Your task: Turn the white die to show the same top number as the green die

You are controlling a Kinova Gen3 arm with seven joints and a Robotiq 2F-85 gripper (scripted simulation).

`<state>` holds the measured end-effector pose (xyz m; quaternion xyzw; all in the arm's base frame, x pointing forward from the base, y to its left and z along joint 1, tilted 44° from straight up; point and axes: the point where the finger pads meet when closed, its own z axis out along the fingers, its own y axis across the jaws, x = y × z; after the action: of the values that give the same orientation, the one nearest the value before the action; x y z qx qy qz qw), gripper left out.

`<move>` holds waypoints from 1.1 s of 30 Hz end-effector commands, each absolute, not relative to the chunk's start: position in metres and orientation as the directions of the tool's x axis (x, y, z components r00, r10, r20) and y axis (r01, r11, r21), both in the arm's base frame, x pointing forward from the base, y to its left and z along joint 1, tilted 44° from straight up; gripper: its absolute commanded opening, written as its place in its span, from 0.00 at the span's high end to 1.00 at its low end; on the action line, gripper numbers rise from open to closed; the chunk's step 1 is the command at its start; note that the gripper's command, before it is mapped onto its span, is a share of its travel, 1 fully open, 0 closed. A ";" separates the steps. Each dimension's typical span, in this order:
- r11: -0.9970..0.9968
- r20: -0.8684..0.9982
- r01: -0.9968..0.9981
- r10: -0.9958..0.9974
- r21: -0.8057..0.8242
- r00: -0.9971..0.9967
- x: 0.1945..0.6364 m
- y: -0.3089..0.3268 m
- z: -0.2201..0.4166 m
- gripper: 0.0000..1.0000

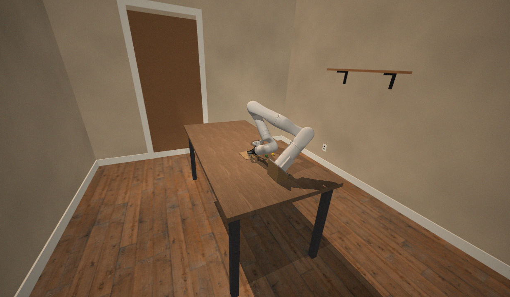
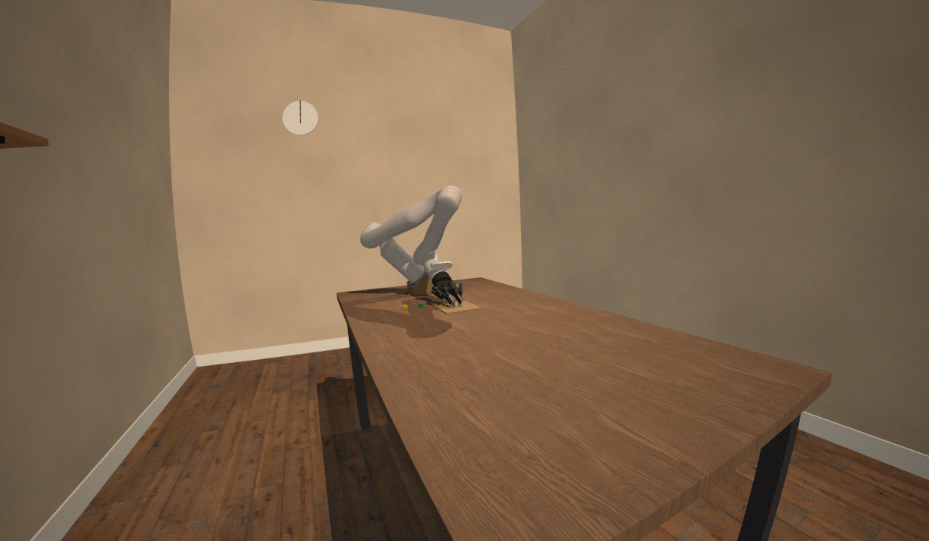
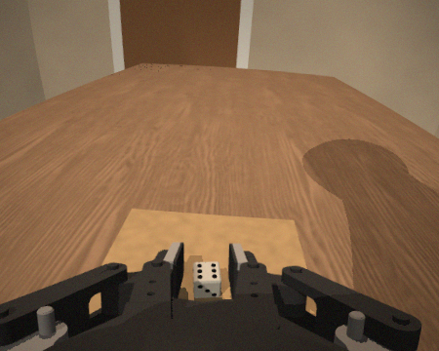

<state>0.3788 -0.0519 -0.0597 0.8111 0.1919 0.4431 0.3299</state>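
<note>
Pincer: the gripper point(image 3: 207, 267) stood partly open, low over the mat point(image 3: 207, 237), holding nothing; gaps showed on both sides of the die.
White die: the white die point(image 3: 207, 280) sat on the mat between the fingertips, touching neither, six on top.
Progress: release looked done; whether its top matched the green die point(image 2: 420, 304) I couldn't tell.
Left: backing away, I judged.
Count: three dice, with the yellow die point(image 2: 405, 306) behind the pincer; one mat.

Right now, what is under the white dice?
The white die sits on the tan mat, which lies on the wooden table. The claw stands open, a finger on either side with gaps showing. The die's bottom face and the mat beneath it are hidden.
</note>
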 end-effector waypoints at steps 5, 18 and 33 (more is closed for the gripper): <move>-0.716 0.603 0.015 0.599 0.698 0.527 0.381 -0.050 -0.060 0.69; -0.714 0.602 0.013 0.600 0.700 0.527 0.353 -0.039 -0.047 0.69; -0.706 0.593 0.010 0.603 0.709 0.534 0.338 -0.032 -0.041 0.69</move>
<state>0.3391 -0.0338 -0.0424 0.8099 0.1889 0.4421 0.3360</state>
